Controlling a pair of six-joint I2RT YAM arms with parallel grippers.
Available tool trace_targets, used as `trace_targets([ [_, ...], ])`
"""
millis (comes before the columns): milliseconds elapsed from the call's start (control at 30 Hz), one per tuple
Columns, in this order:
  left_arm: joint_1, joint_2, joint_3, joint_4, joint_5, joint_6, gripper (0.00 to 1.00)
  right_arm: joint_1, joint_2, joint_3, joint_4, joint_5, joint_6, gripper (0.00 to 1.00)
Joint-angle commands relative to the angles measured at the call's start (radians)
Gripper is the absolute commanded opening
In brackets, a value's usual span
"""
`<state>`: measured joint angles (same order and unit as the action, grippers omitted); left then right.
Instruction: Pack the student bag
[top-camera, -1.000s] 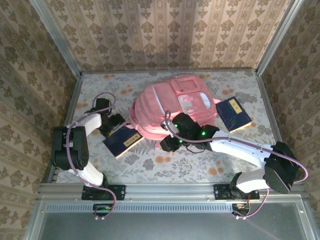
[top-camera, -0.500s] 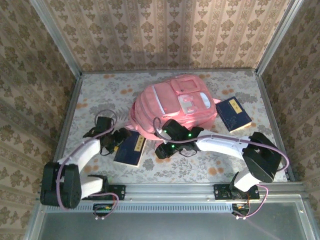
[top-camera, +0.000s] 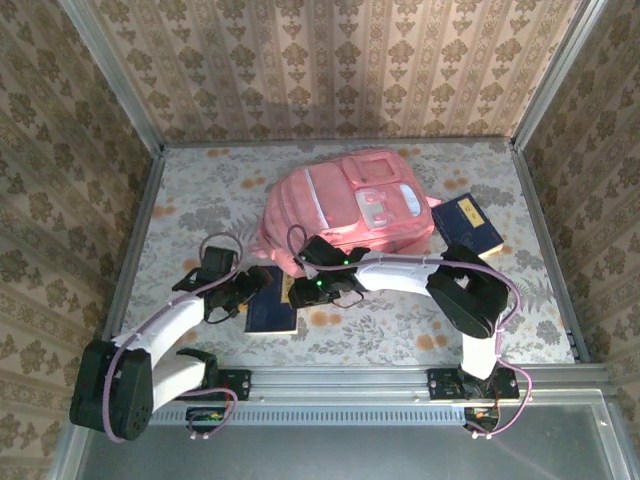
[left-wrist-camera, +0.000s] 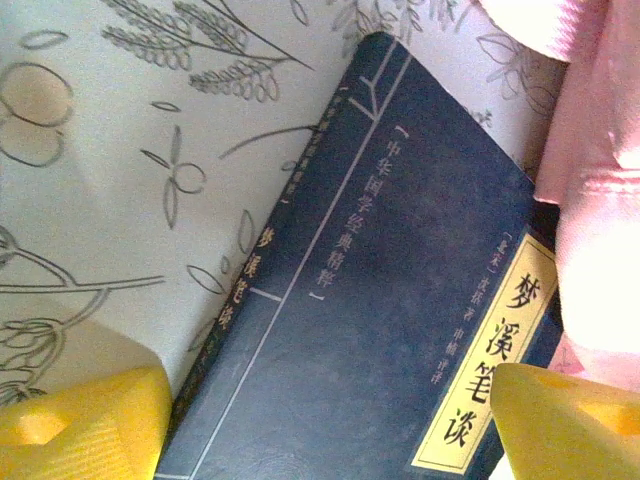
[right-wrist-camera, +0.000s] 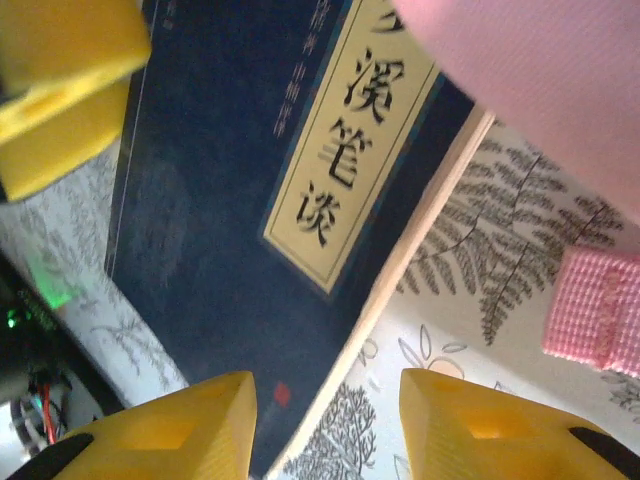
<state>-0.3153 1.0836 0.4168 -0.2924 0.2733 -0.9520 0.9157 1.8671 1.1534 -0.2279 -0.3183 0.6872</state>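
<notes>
— Start on my left. What is that gripper doing?

— Your left gripper (top-camera: 245, 290) hangs over the near left part of the table (top-camera: 200, 190) with its jaws spread wide. On its wrist camera its fingers (left-wrist-camera: 80, 425) stand either side of a dark blue book (left-wrist-camera: 380, 300) that lies flat under them. You have nothing clamped there, and I cannot tell whether a finger touches the cover.

— And the right one?

— Your right gripper (top-camera: 298, 293) comes in from the other side, just right of the same book (top-camera: 270, 312). Its jaws are partly apart, above the book's page edge, with nothing pinched between them.

— Where is the bag?

— The student bag (top-camera: 340, 205) lies flat at the far middle of the table, just behind both grippers, with its front pockets and small clear window facing up. Its long axis runs across the table, the left end a little nearer to you. I cannot tell which end is the top. Its near edge overlaps the book's far corner.

— Anything further right?

— A second blue book (top-camera: 465, 228) lies just beside the bag's right end.
</notes>
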Motion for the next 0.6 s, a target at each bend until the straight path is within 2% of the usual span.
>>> trace_targets([
  [0,-0.021,-0.022,-0.033,0.007,0.056,-0.04,0.85,-0.004,0.039,0.032,-0.027,0.089,0.09,0.43],
  [100,-0.025,-0.029,-0.041,0.021,0.067,-0.039,0.84,0.003,0.078,0.048,-0.011,0.063,0.11,0.43],
  [233,-0.035,-0.028,-0.056,0.049,0.076,-0.048,0.83,0.016,0.112,0.064,-0.035,0.113,0.109,0.43],
  [400,-0.058,-0.025,-0.061,0.069,0.07,-0.056,0.82,0.019,0.129,0.083,-0.002,0.025,0.112,0.41],
  [567,-0.081,-0.022,-0.051,0.073,0.062,-0.064,0.82,0.024,0.082,0.086,0.017,0.011,0.133,0.37],
])
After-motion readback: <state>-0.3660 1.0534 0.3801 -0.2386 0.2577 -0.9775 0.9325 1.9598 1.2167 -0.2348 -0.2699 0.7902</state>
